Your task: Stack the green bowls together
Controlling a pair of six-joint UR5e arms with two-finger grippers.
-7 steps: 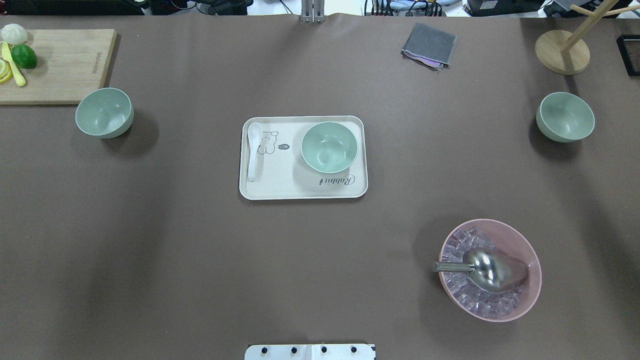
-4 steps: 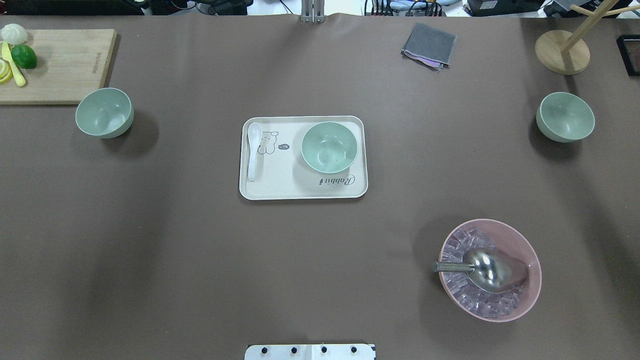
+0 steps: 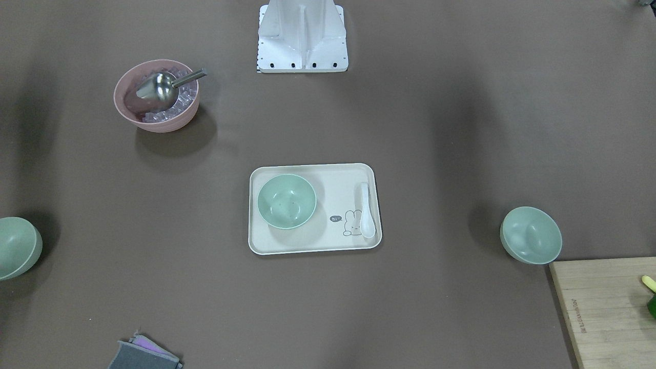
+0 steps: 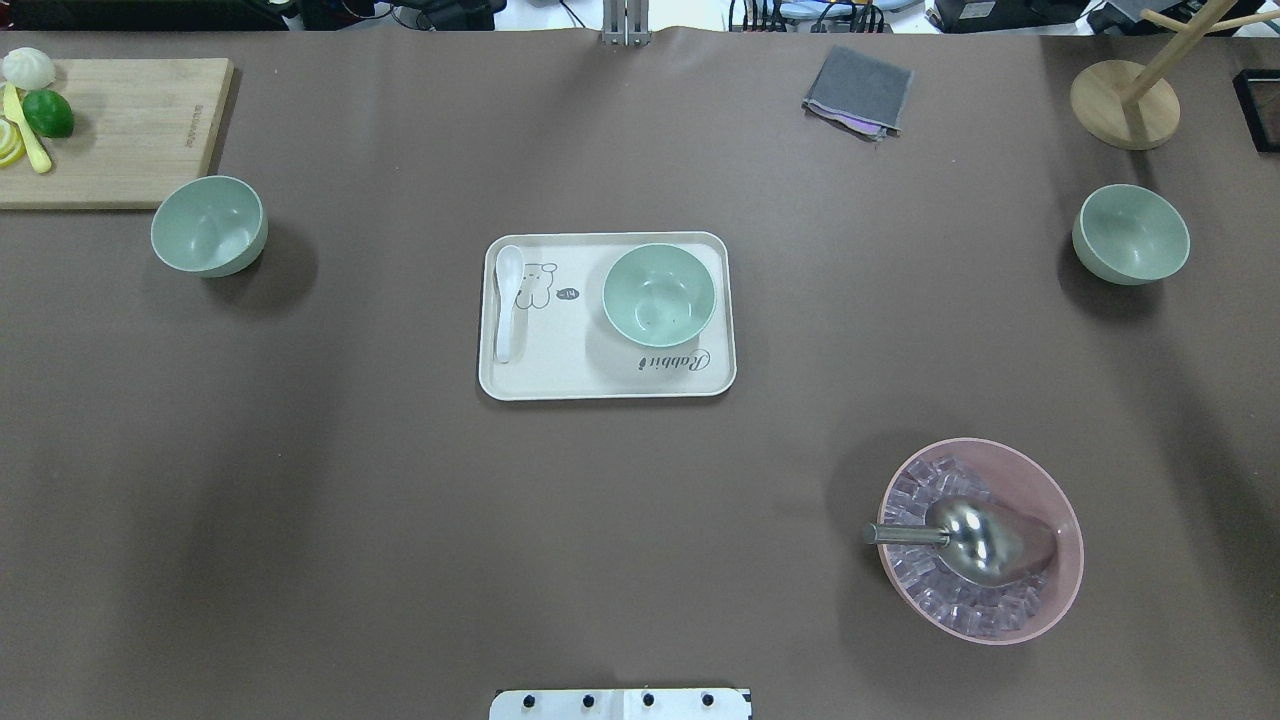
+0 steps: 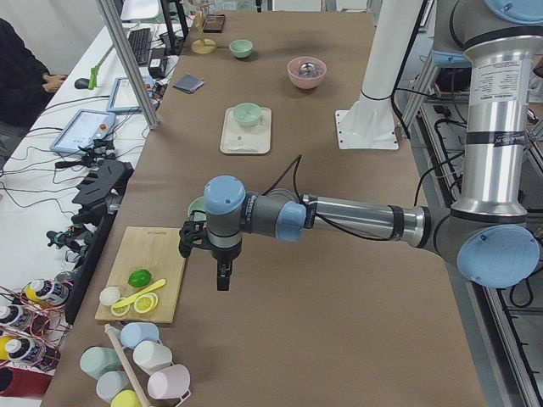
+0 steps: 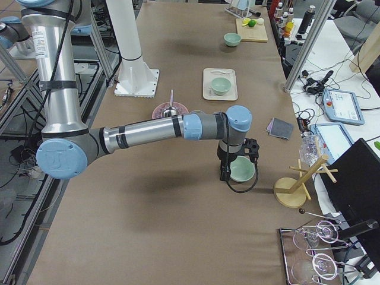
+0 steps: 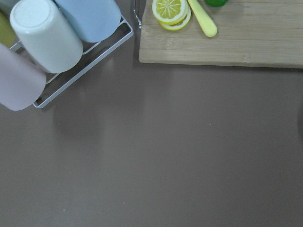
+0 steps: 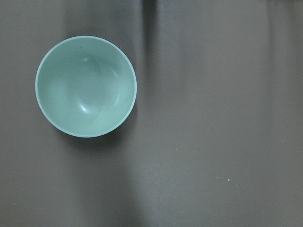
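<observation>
Three pale green bowls stand apart and upright. One sits on the cream tray (image 4: 560,370), at its right end (image 4: 658,295). One stands at the table's left (image 4: 208,225) by the cutting board. One stands at the far right (image 4: 1130,234) and shows at the upper left of the right wrist view (image 8: 85,86). My left gripper (image 5: 222,275) hangs above the table next to the left bowl (image 5: 198,206). My right gripper (image 6: 224,172) hangs just beside the right bowl (image 6: 242,169). Both grippers show only in the side views, so I cannot tell if they are open or shut.
A pink bowl (image 4: 980,540) of ice with a metal scoop stands front right. A cutting board (image 4: 120,130) with lime and lemon lies far left. A grey cloth (image 4: 858,92) and a wooden stand (image 4: 1125,103) are at the back. A cup rack (image 7: 47,42) is near the board.
</observation>
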